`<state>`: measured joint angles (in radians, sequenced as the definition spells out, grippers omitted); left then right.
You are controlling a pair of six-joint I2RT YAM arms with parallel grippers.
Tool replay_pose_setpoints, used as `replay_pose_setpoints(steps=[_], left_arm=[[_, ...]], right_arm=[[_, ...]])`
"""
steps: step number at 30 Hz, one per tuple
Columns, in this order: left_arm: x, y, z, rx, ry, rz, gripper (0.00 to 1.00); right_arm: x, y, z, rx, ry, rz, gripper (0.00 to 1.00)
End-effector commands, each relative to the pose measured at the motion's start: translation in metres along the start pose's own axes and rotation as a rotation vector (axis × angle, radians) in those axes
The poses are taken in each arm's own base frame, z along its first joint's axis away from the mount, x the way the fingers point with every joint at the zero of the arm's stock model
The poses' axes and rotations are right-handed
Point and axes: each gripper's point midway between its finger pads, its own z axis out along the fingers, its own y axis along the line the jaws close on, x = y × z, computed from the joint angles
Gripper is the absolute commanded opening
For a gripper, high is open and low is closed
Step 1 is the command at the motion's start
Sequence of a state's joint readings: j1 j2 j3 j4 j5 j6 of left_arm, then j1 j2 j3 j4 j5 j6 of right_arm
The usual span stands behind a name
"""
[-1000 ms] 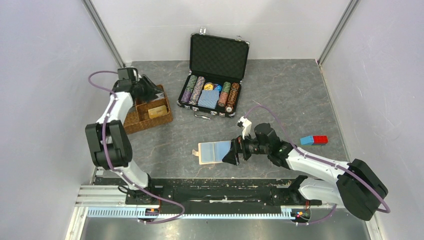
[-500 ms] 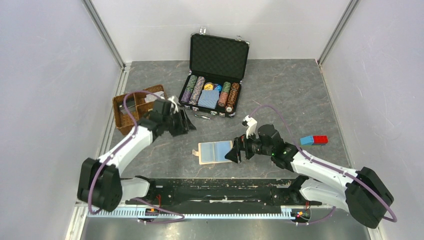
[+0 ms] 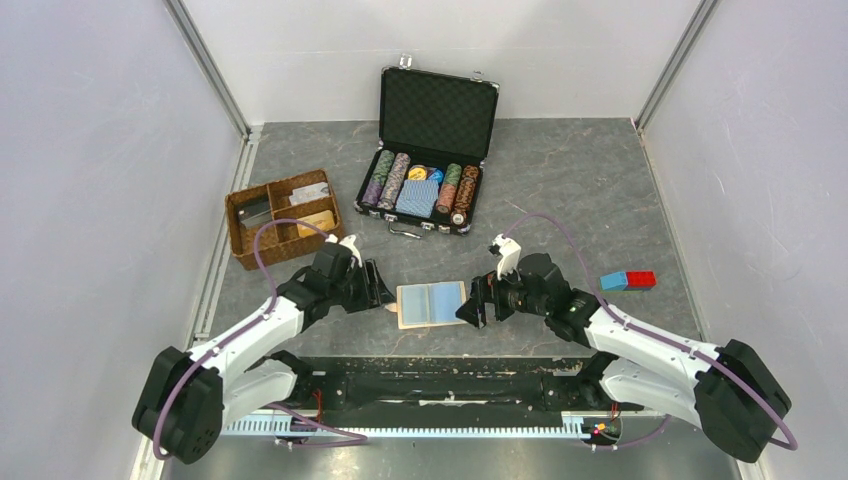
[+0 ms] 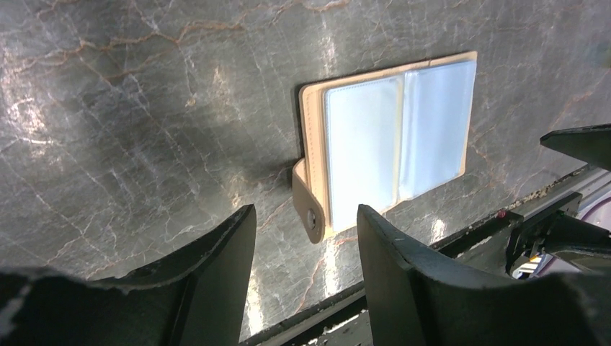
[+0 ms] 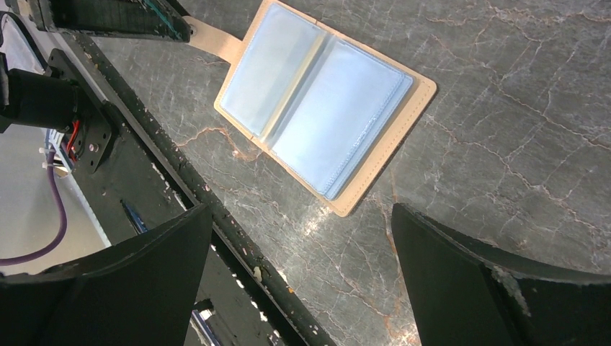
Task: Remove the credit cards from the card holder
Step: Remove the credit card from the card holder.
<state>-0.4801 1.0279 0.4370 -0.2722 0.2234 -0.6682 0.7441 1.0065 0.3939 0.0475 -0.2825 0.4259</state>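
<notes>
The card holder point(image 3: 432, 303) lies open and flat on the grey table, tan with pale blue-grey pockets; I see no card in the pockets. It also shows in the left wrist view point(image 4: 393, 140), with its strap tab point(image 4: 308, 205) pointing at my fingers, and in the right wrist view point(image 5: 324, 108). My left gripper point(image 3: 380, 286) point(image 4: 304, 213) is open and empty just left of the tab. My right gripper point(image 3: 470, 305) point(image 5: 301, 210) is open and empty at the holder's right edge. Flat credit cards point(image 3: 316, 221) lie in the wicker tray.
The brown wicker divided tray point(image 3: 243, 252) stands at the left. An open black case point(image 3: 438, 110) with poker chips and a blue deck stands at the back. A red and blue block point(image 3: 628, 281) lies at the right. A black rail point(image 3: 440, 372) runs along the near table edge.
My left arm has swung from over the wicker tray down to the card holder's left side. My right gripper has stayed by the holder's right edge, shifting slightly.
</notes>
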Motion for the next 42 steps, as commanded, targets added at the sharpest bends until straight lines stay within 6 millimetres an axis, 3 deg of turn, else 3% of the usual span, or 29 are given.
replay_pose_setpoints(steps=[1, 17, 20, 23, 26, 38, 42], left_arm=[[-0.011, -0.011, 0.005, 0.041, -0.050, 0.001, 0.60], [0.002, -0.016, 0.026, 0.105, 0.006, 0.027, 0.53], [0.005, -0.019, 0.028, 0.118, 0.018, 0.032, 0.39], [0.005, -0.036, 0.027, 0.201, 0.015, 0.042, 0.14], [0.007, -0.051, 0.022, 0.263, 0.013, 0.057, 0.03], [0.008, -0.086, -0.003, 0.453, -0.032, 0.068, 0.02], [0.007, -0.087, -0.003, 0.455, -0.033, 0.078, 0.02]], right_arm=[[-0.004, 0.001, -0.001, 0.007, -0.034, 0.016, 0.97], [-0.018, 0.029, 0.010, -0.035, -0.052, 0.039, 0.94], [-0.019, 0.033, 0.012, -0.046, -0.060, 0.046, 0.93], [-0.022, 0.034, 0.014, -0.035, -0.067, 0.055, 0.92], [-0.028, 0.033, 0.018, -0.006, -0.077, 0.040, 0.89], [-0.037, 0.046, 0.050, 0.069, -0.044, -0.047, 0.84], [-0.030, 0.044, 0.061, 0.092, -0.015, -0.067, 0.75]])
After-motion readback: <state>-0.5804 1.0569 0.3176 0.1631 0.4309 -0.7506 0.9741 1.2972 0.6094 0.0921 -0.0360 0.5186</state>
